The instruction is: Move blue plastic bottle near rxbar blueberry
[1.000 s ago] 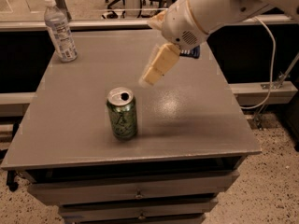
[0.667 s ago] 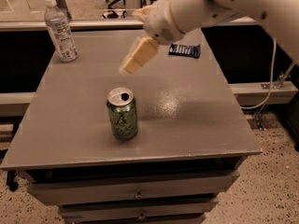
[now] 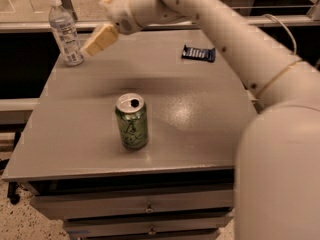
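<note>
The blue plastic bottle (image 3: 65,30), clear with a white cap and a pale label, stands upright at the table's far left corner. The rxbar blueberry (image 3: 198,53), a flat dark blue bar, lies at the far right of the table. My gripper (image 3: 96,42) hangs above the far left part of the table, right of the bottle and still some way in front of it. My arm reaches in from the right.
A green drink can (image 3: 132,121) stands upright near the middle front of the grey table (image 3: 200,129). Drawers sit under the table's front edge. A rail and a dark gap run behind the table.
My gripper has swung left across the table, from near the rxbar toward the bottle. The bottle, bar and can have not moved.
</note>
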Available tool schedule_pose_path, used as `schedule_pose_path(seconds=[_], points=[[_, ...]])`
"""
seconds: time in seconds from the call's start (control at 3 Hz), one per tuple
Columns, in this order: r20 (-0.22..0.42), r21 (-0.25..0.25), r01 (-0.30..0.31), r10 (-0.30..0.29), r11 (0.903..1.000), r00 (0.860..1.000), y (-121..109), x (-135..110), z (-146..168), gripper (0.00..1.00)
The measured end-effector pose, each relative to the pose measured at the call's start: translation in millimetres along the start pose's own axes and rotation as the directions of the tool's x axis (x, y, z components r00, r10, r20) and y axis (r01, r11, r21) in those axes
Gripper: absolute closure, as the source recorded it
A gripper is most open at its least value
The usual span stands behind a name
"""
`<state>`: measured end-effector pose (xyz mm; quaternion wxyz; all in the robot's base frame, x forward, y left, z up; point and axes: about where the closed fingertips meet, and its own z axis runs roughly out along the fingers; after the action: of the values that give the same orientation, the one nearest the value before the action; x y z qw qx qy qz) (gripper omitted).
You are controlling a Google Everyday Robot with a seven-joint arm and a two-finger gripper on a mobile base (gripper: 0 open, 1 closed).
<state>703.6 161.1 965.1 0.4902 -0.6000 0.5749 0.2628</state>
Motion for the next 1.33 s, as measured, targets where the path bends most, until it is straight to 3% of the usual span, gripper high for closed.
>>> schedule_pose_path(seconds=[0.33, 0.67, 1.0, 1.33], points=[[0.051, 0.004, -0.052, 0.052, 0.9986, 0.997, -17, -6, 46, 0.00], [0.064, 0.054, -0.108, 0.105, 0.9926, 0.992, -26, -6, 74, 0.00], [0.061, 0.121, -0.171, 0.164, 0.9778, 0.985, -31, -1, 98, 0.00], [0.071, 0.135, -0.236, 0.229, 0.9622, 0.971, -35, 2, 122, 0.00]])
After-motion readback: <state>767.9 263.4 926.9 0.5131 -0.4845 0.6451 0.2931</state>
